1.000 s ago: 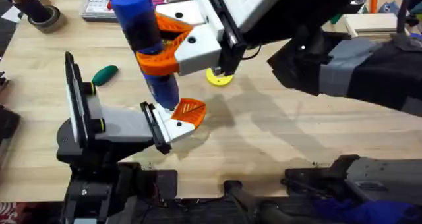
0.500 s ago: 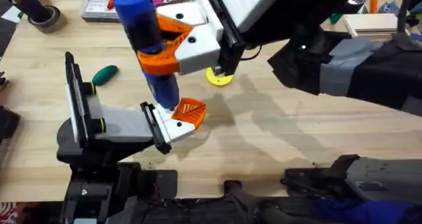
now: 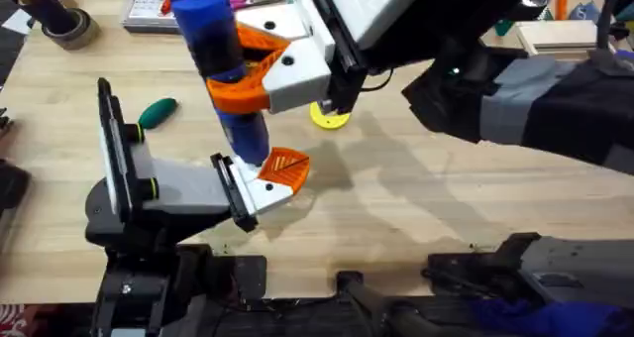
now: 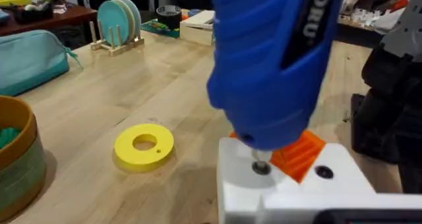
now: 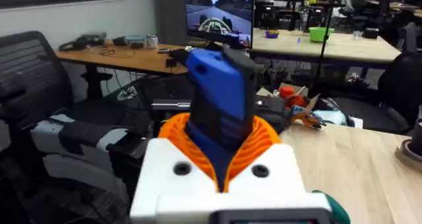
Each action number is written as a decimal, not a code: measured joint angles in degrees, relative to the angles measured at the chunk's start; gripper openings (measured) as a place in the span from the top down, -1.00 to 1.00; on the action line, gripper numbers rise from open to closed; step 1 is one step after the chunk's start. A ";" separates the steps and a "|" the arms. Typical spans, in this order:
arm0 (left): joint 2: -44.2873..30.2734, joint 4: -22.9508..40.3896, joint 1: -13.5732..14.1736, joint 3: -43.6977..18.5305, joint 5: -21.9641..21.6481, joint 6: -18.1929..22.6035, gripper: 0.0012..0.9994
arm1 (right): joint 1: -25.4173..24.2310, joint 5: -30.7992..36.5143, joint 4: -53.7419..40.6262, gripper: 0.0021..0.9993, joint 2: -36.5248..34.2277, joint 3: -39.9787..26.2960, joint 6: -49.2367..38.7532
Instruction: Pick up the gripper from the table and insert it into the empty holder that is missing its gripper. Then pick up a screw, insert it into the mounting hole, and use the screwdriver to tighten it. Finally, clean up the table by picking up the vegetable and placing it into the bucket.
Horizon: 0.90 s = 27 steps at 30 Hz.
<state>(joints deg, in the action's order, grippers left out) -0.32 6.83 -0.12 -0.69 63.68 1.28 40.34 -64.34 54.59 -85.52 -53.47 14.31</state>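
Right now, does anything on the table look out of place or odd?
Nothing looks damaged or spilled. The green vegetable lies loose on the table, not in the bucket, and a yellow ring lies flat nearby.

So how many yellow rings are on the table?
1. The yellow ring lies flat on the table, just beyond the blue screwdriver. More could be hidden under the arms.

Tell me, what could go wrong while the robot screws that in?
The right gripper holds the blue screwdriver upright, tip on the screw in the white holder. If the tip tilts or slides, it might skip off the screw. The green vegetable still lies on the table.
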 joint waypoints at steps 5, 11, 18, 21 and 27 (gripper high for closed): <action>0.00 0.02 0.00 0.00 -0.02 -0.09 1.00 | 0.00 -0.07 0.00 0.95 0.00 0.00 -0.24; 0.00 0.02 0.00 0.00 -0.04 -0.26 1.00 | 0.00 -0.26 0.02 0.95 0.00 0.00 -0.48; 0.00 0.02 0.00 0.00 -0.02 -0.06 1.00 | 0.00 -0.22 0.07 0.95 0.00 0.00 -0.63; 0.00 0.00 0.00 0.00 -0.04 0.00 1.00 | 0.00 -0.25 1.78 0.95 0.00 0.02 -0.54; 0.00 0.00 0.00 0.00 -0.04 0.00 1.00 | -0.49 -0.54 5.93 0.95 0.00 -0.57 1.91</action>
<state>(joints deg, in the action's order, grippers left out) -0.32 6.83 -0.12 -0.69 63.64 1.28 39.84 -64.87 60.52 -85.52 -54.05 16.21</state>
